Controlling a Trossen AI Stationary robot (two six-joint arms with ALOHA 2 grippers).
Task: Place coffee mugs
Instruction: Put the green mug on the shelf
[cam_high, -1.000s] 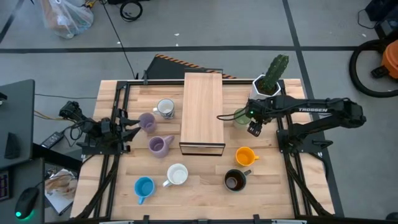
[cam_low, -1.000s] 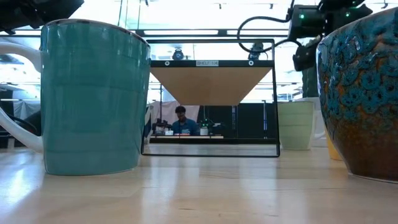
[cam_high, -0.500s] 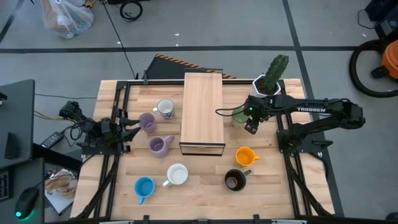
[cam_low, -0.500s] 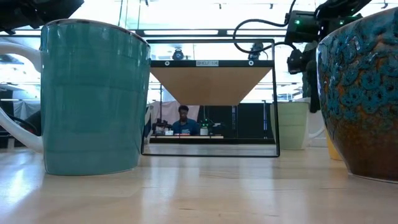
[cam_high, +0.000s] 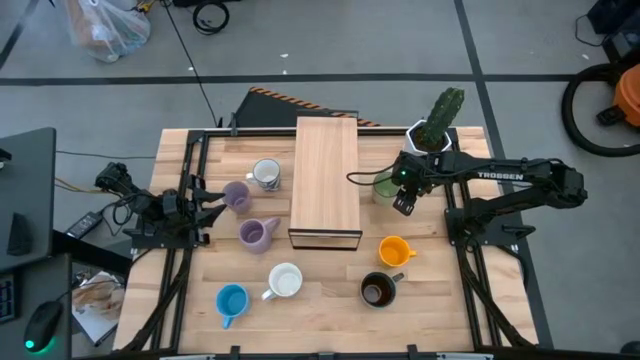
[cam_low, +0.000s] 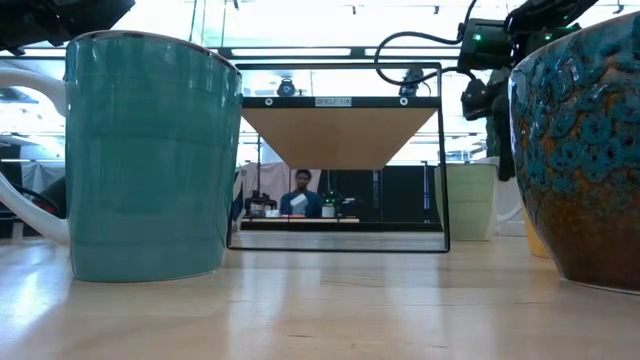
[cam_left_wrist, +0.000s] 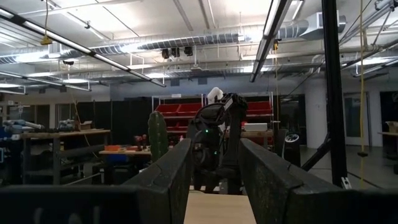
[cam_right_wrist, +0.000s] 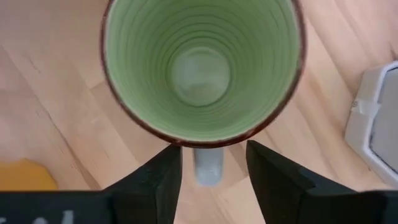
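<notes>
The green mug (cam_high: 384, 185) stands upright on the table right of the wooden shelf (cam_high: 325, 180). My right gripper (cam_high: 403, 196) hangs just above it, open. In the right wrist view its fingers (cam_right_wrist: 163, 177) stand on either side of the mug's handle (cam_right_wrist: 208, 169), apart from it. The low view shows that gripper (cam_low: 487, 95) over the green mug (cam_low: 470, 200). The other mugs stand on their bases: patterned (cam_high: 266, 174), two lilac (cam_high: 236, 195) (cam_high: 256, 234), white (cam_high: 285, 281), blue (cam_high: 232, 301), orange (cam_high: 395, 250), dark brown (cam_high: 377, 290). My left gripper (cam_high: 205, 205) waits open at the table's left edge.
The white faceted pot with the cactus (cam_high: 428, 135) stands close behind the green mug, toward the far right. The shelf's right side is just left of the mug. Bare table shows between the shelf's near end and the white and dark brown mugs.
My right gripper has come down and shifted a little toward the far left, closing in on the green mug, then has held still over it. The green mug has shifted and turned a little; the other mugs have not moved.
</notes>
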